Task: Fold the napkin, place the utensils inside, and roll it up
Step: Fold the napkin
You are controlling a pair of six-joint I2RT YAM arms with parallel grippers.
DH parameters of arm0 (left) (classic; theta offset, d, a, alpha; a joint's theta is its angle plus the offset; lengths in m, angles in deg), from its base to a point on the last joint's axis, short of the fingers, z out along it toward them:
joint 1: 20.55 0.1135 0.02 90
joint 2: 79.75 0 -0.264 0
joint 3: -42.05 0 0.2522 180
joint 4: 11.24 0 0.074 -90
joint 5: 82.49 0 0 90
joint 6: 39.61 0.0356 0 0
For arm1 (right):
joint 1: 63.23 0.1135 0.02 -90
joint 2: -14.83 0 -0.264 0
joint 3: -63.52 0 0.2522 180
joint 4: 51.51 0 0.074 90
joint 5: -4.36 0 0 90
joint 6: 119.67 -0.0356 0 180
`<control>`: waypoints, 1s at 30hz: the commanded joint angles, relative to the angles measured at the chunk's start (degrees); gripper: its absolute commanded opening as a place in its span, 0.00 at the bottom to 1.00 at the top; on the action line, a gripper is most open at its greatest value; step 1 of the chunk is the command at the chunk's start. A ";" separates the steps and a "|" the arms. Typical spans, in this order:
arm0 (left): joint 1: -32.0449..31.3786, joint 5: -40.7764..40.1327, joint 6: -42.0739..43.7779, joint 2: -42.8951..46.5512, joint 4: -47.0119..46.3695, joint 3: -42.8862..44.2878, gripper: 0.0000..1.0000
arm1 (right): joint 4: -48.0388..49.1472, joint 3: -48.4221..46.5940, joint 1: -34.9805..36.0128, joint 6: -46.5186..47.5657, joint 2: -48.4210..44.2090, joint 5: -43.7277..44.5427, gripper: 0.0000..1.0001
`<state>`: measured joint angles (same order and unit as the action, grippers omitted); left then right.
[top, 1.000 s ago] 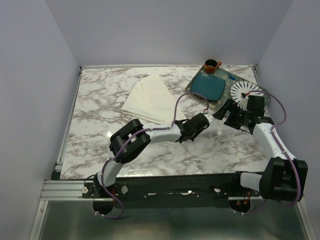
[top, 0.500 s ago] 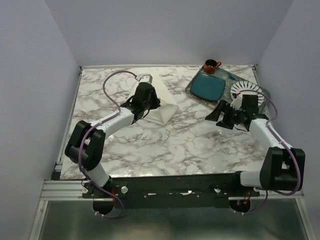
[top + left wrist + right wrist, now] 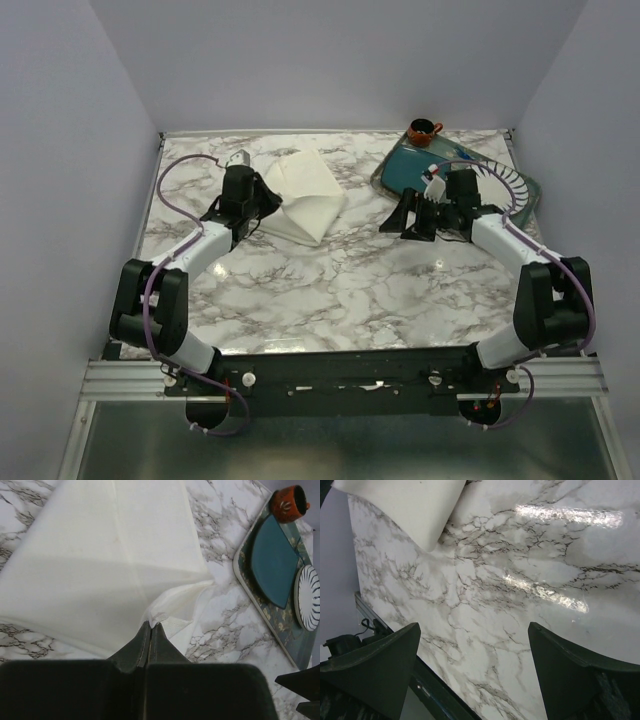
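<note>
Cream soft cloth, the big square napkin [image 3: 305, 195], lies on the white and grey marble surface [image 3: 330, 290], towards the back and a bit left of the middle. It is already folded over into a pointy shape with more than one layer. A moment ago the left pincer [image 3: 151, 629] was right on top of the cloth. Now it has slid back to the cloth's left side, and the cloth looks more bunched up and lifted there. Its two fingers are clenched tight together on a thin corner of the napkin, so it looks like it is pulling that corner to make the fold. The right pincer [image 3: 472, 652] has moved away from the round white plate with black stripes [image 3: 310, 597] and come nearer the middle. It hangs over bare marble, spread wide, with nothing in it. The dark flowery tray [image 3: 240, 580], the teal plate [image 3: 272, 565] and the little orange-brown cup [image 3: 290, 502] sit at the back right. I cannot make out the spoon. I think the folding is still going on, and the spoon and the rolling are still to come.
</note>
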<state>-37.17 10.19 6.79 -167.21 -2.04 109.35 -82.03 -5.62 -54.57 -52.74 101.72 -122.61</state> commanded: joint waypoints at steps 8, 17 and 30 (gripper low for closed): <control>5.46 -4.70 -2.37 2.30 3.77 -0.28 0.00 | 1.72 -6.23 5.57 -0.92 6.18 -0.30 0.96; 7.83 -6.72 -2.02 0.36 6.58 0.42 0.00 | 1.81 -8.78 8.03 -0.66 9.25 -0.21 0.96; 10.29 -7.95 -0.62 -5.26 8.43 1.66 0.00 | 2.16 -19.23 12.95 -2.42 18.04 -2.75 0.94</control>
<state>-27.86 5.25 5.13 -171.61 5.63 109.83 -80.98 -20.88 -42.83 -54.13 117.00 -123.33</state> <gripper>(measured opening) 0.010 0.947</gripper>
